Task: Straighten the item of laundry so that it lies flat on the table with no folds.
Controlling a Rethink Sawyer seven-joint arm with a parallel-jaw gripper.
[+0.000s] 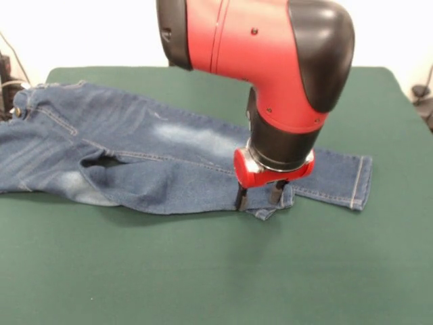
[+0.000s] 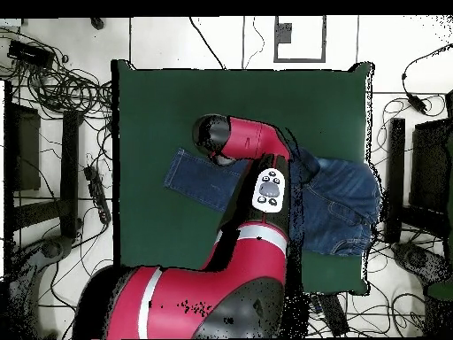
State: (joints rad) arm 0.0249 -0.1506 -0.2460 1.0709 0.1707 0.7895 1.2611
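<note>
over the table [image 1: 203, 271], arm bent straight down, gripper [image 1: 259, 197] open just above the jeans [image 1: 135, 156] leg's hem

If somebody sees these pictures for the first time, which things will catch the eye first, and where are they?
First is the big red and black robot arm, coming down from above at the centre, its hand down at the lower leg hem of the blue denim jeans. The jeans lie across the dark green felt table, waist at the left in the front view, one leg stretched right and the nearer leg bunched under the hand.
</note>
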